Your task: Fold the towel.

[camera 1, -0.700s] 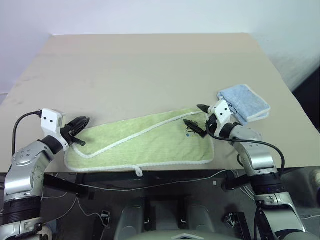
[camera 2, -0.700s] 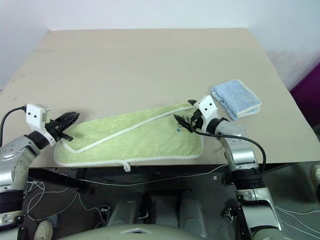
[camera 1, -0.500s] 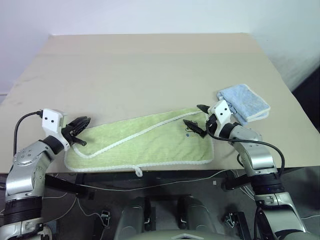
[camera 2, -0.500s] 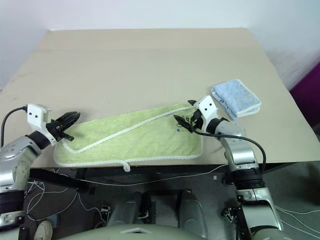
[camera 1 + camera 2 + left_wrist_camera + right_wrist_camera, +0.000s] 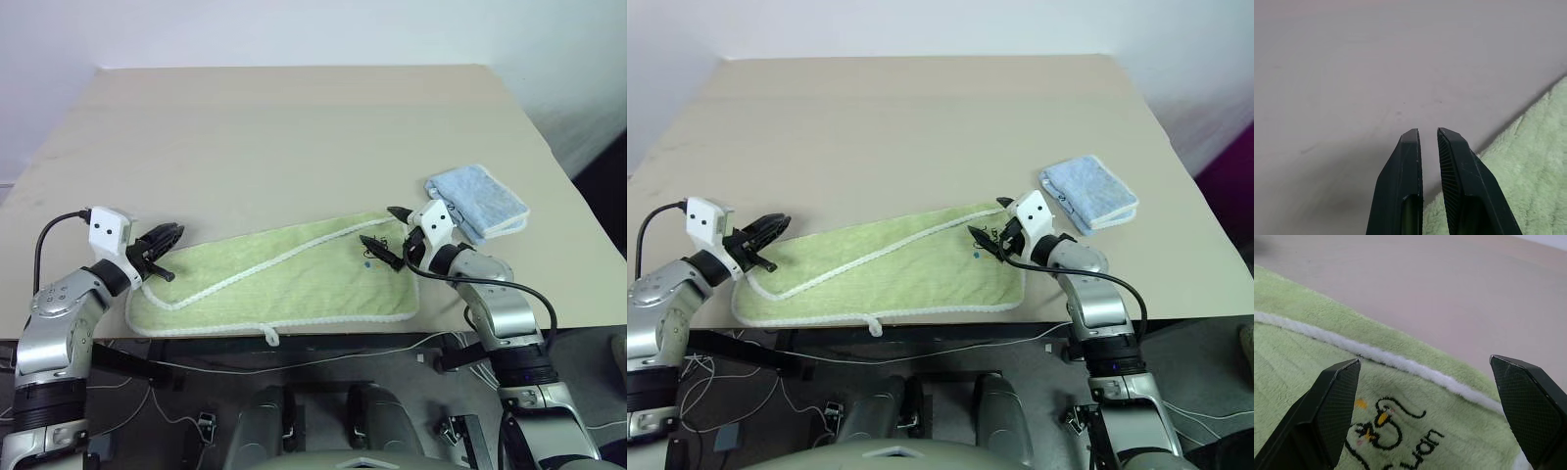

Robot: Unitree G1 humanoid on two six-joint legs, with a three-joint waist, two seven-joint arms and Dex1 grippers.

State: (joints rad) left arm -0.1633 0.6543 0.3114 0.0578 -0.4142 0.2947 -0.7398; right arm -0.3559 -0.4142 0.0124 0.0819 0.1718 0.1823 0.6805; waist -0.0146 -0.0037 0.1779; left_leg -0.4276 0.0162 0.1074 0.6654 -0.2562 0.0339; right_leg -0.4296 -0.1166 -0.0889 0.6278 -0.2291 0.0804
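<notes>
Your long light-green terry towel (image 5: 279,279) lies flat along the beige bench's (image 5: 294,137) near edge. Left gripper (image 5: 165,246) fingers are nearly clenched, empty, at its left end; right gripper (image 5: 384,233) fingers are spread wide over its right end.

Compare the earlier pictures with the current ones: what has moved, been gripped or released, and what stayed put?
The left gripper has shifted slightly inward along the green towel's left end, nearly shut and holding nothing. The right gripper stays open over the towel's embroidered corner. The towel and the blue folded towel lie unchanged.
</notes>
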